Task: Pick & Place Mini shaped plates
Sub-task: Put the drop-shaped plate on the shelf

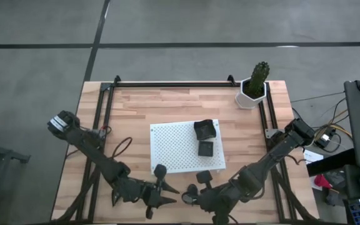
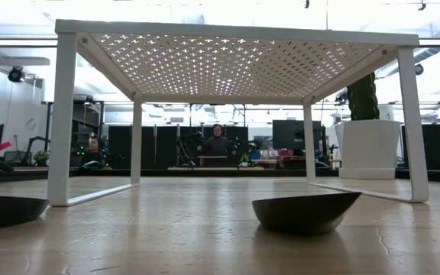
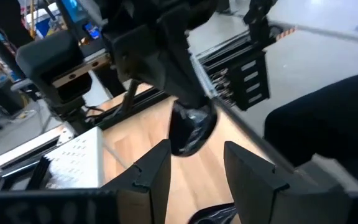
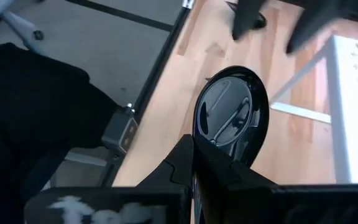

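Observation:
My right gripper (image 4: 211, 154) is shut on a black teardrop-shaped mini plate (image 4: 232, 112), above the table's near edge (image 1: 188, 197). My left gripper (image 3: 194, 155) stands open just to its left (image 1: 169, 201), pointing at that plate (image 3: 191, 130) without reaching it. Two more teardrop plates (image 1: 160, 170) (image 1: 204, 178) rest bottom-down on the table by the near edge of the white perforated board (image 1: 177, 153). They also show in the low view (image 2: 305, 211) (image 2: 6, 210). Two square black plates (image 1: 205, 129) (image 1: 205, 148) sit on the board. My right gripper pinches the teardrop plate between its two fingers at the rim of one end (image 4: 209, 142). The fingers slant down from the table's right side, and the plate sticks out ahead of them. It is lifted clear of the table, its hollow side facing the wrist.
A white hexagonal pot with a cactus (image 1: 254, 89) stands at the far right corner. Black rails (image 1: 167, 84) frame the table. The board stands on legs (image 2: 61, 122) with room beneath it. A person (image 2: 217, 143) is in the room beyond.

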Tool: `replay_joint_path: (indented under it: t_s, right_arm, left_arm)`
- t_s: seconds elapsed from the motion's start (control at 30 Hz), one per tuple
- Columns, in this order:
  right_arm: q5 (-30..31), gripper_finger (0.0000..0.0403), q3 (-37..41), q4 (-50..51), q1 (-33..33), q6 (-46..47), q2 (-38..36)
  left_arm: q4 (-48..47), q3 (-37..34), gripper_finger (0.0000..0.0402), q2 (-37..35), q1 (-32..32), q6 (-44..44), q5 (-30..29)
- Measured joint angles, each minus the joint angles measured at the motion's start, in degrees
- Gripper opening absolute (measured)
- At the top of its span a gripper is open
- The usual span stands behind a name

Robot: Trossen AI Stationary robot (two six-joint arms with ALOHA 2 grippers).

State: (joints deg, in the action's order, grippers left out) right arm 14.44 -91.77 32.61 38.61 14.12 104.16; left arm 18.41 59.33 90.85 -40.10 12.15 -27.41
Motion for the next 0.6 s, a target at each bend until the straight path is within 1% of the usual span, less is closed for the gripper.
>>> replay_joint_path:
  t_s: [0.17, 0.33, 0.6]
  right_arm:
    - [-0.1, 0.0008, 0.0, -0.6, -0.5, -0.7, 0.0]
    - [-1.8, 0.0008, 0.0, -1.7, -1.5, -1.1, 0.0]
    - [-2.4, 0.0008, 0.0, -1.7, -2.3, -1.2, 0.0]
  left_arm:
    - [-0.4, 0.0, 0.0145, 1.0, 0.3, 4.5, -0.1]
    - [-0.1, 0.3, 0.0145, 1.7, 0.7, 4.8, -0.3]
    - [0.0, 0.7, 0.0144, 1.7, 0.7, 5.2, -1.1]
